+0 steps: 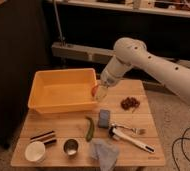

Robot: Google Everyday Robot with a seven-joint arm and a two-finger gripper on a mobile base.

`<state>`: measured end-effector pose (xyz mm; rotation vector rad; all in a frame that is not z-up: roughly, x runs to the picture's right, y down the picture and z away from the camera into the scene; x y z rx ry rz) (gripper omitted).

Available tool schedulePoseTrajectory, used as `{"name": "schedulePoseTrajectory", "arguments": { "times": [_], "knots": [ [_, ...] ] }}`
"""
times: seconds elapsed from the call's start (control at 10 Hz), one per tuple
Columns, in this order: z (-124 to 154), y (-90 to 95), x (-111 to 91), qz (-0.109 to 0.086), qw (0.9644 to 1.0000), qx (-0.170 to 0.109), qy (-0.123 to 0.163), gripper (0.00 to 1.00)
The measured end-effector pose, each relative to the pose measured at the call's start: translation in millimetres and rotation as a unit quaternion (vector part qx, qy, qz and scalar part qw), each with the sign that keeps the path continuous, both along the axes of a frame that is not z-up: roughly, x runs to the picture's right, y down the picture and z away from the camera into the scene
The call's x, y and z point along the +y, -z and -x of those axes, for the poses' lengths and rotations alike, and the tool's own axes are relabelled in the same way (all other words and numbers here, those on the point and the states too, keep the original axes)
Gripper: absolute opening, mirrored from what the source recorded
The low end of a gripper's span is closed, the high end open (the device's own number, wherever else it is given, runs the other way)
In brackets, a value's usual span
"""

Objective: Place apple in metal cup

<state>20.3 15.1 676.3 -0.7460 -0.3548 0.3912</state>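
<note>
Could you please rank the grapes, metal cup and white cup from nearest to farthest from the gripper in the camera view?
The gripper, shut and empty, is by the yellow bin's right wall.
1. grapes, just picture-right.
2. metal cup, table front.
3. white cup, front-left corner.

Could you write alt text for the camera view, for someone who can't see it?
The robot's claw is shut and empty beside the right wall of a yellow bin. The metal cup stands near the wooden table's front edge, beside a white cup.
</note>
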Motion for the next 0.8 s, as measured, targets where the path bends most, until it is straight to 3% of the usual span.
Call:
{"name": "schedulePoseTrajectory", "arguments": {
  "times": [0.2,0.5,0.8],
  "knots": [
    [13,19.5,15,-0.014,0.9997,-0.009,0.017,0.0],
    [52,62.9,60,-0.037,0.9965,-0.028,0.069,0.0],
    [85,103.2,97,-0.075,0.9868,-0.041,0.138,0.0]
  ]
}}
